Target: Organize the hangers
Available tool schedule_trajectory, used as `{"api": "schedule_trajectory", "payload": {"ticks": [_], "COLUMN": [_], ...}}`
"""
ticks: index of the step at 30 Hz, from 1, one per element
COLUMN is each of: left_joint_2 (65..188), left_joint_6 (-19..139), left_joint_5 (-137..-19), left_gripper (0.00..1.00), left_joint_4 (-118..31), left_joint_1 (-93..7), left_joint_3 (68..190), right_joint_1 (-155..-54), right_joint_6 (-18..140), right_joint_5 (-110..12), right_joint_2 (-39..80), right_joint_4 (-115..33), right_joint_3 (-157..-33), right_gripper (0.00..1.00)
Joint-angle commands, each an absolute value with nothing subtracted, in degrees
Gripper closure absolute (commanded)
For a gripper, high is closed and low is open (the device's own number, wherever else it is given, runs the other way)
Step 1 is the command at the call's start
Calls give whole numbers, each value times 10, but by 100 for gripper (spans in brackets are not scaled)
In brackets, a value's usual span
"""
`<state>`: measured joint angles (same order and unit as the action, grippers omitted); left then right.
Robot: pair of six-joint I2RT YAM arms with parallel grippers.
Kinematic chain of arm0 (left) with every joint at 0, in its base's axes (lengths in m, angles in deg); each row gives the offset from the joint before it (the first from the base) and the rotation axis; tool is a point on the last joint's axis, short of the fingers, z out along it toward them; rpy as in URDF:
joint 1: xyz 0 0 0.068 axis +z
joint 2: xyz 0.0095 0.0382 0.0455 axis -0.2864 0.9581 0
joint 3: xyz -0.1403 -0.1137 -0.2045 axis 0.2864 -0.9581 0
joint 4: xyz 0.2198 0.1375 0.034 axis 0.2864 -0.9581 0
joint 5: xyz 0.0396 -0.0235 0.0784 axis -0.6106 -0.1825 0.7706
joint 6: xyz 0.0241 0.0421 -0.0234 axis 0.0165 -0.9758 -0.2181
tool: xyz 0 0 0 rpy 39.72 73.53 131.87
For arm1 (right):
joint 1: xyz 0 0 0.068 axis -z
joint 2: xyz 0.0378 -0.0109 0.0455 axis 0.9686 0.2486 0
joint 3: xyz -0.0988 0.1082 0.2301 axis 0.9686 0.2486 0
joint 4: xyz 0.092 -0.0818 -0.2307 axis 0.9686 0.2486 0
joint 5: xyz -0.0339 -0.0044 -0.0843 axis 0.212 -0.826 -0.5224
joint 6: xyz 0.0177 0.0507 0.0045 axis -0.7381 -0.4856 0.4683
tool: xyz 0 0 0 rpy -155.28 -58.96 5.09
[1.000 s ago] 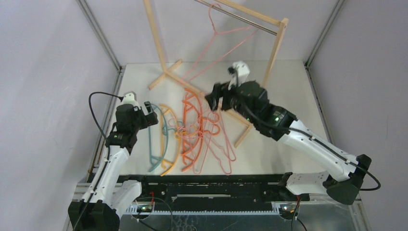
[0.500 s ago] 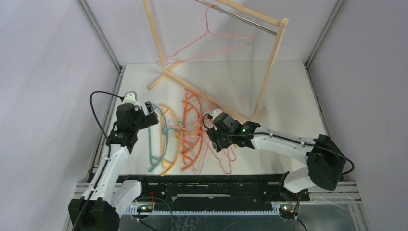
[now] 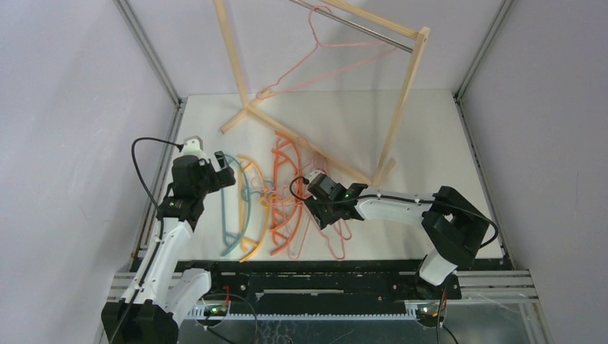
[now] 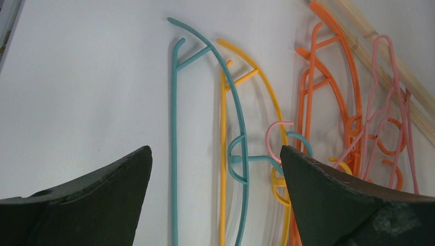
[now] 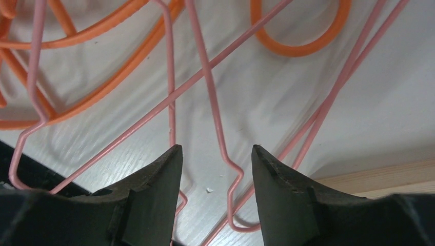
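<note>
One pink hanger (image 3: 320,54) is hanging on the rack (image 3: 405,82); others are lying on the counter (image 3: 423,143); both the left gripper (image 4: 215,205) and right gripper (image 5: 215,169) are gaping open, empty.

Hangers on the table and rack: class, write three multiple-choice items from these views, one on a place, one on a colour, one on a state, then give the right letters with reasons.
1. Where is the hanging pink wire hanger?
A. On the rack's metal rod
B. In the left end effector
C. On the floor

2. What colour is the hanger lying furthest left on the table?
A. Orange
B. Teal
C. Pink

3. How is the right end effector?
A. Shut on an orange hanger
B. Out of view
C. Open over pink wire

Answers:
1 A, its hook sits over the metal rod.
2 B, the teal hanger lies left of the yellow hanger.
3 C, the right wrist view shows pink wire hangers between its spread fingers.
</note>
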<state>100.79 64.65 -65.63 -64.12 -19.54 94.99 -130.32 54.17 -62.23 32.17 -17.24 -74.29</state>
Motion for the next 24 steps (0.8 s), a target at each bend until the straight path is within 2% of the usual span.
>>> {"api": "schedule_trajectory", "payload": {"ticks": [1,5,10,18,23,24], "left_joint_2": [992,993,996,1000,999,999], "left_joint_6": [644,645,650,648,647,646], "left_joint_5": [-647,-648,-650,-650,-649,-649], "left_gripper": [0,0,1,0,0,0], "left_joint_4": [-640,-640,-640,-639,-642,-643], "left_joint_1": [-199,-199,-199,-199,-199,-198], "left_joint_3": [941,939,938,947,953,956], "right_joint_1": [-1294,-1276,-1272,-1269,-1269,-1267], "right_joint_6": [551,546,547,547,551,551], "right_joint_5": [-669,-666,-653,-631,-605,-593], "right_joint_2": [321,322,330,339,300,288], "right_joint_4": [-211,-222,-239,-248,-228,-213], "right_joint_3": [-739,-728,-716,-713,-719,-726], "right_gripper": [40,40,46,80,100,100]}}
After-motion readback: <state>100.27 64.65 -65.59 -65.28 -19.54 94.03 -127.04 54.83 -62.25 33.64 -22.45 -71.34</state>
